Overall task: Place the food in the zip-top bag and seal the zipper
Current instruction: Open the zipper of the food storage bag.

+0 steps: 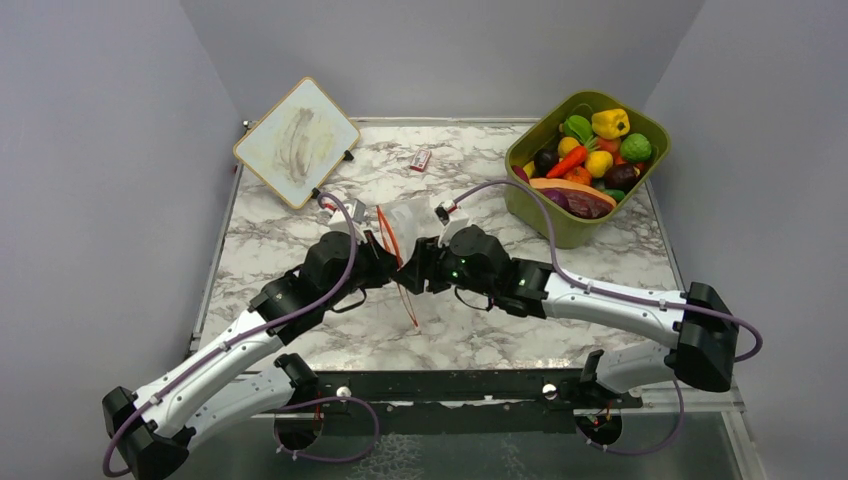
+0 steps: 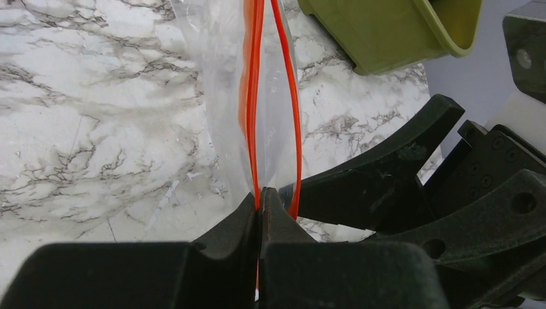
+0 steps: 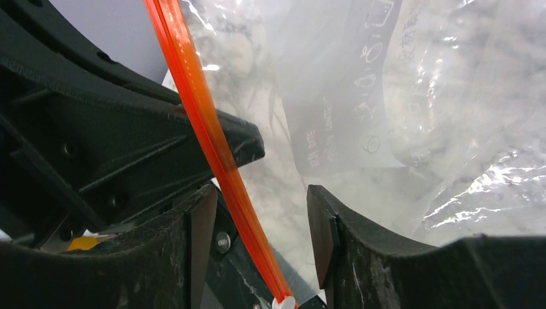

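Left end effector point(image 2: 259, 199) clamped on zipper point(image 2: 254, 96); right end effector point(image 3: 257, 203) apart, straddling it. Risk: right pinch misses thin zipper, floppy zip-top bag point(image 3: 399, 96) mouth collapses.

bright even light, soft shadows, glare on bag point(image 3: 476, 187), fg blurry.

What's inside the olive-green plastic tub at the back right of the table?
Small plastic toy fruits and vegetables fill the tub: yellow, green, orange, red, dark purple. Anything beneath the top layer is covered.

Left arm point(image 1: 250, 335) and right arm point(image 1: 600, 295) meet at the zipper point(image 1: 392, 240) — seemingly raised upright.
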Action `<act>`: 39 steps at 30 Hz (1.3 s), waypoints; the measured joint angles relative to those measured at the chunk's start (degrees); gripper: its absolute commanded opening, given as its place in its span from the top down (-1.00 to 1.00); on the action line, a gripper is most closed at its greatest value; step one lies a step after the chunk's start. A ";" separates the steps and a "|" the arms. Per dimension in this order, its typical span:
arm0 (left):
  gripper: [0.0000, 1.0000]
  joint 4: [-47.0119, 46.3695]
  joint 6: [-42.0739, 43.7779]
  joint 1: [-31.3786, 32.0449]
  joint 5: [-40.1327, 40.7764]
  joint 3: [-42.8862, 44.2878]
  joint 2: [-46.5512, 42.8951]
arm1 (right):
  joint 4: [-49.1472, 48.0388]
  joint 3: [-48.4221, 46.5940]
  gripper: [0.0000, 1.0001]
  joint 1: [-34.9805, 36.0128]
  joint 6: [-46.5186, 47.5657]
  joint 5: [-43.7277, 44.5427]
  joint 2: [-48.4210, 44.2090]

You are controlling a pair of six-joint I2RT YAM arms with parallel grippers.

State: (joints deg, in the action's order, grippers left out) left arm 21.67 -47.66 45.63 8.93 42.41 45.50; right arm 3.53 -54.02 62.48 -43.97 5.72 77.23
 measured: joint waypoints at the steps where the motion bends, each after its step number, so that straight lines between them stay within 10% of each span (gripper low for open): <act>1: 1.00 -0.04 -0.02 -0.02 0.07 0.07 -0.17 | 0.20 -0.50 0.04 0.13 0.63 0.83 0.22; 9: 1.00 0.33 0.17 -0.02 0.33 0.11 -2.08 | 0.35 -1.75 0.97 0.90 5.42 6.75 0.85; 26: 1.00 21.97 20.46 0.00 16.22 19.71 4.24 | 10.67 0.79 0.97 -2.14 7.74 23.26 -10.58; 39: 1.00 25.49 28.24 0.33 16.06 22.08 5.66 | 1.84 6.36 0.82 -3.26 5.60 9.84 -8.79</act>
State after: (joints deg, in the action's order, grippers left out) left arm 47.16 -19.42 45.95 24.99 64.49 51.16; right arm 5.37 -47.66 59.22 -38.37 15.55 68.45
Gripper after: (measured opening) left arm 0.015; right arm 0.024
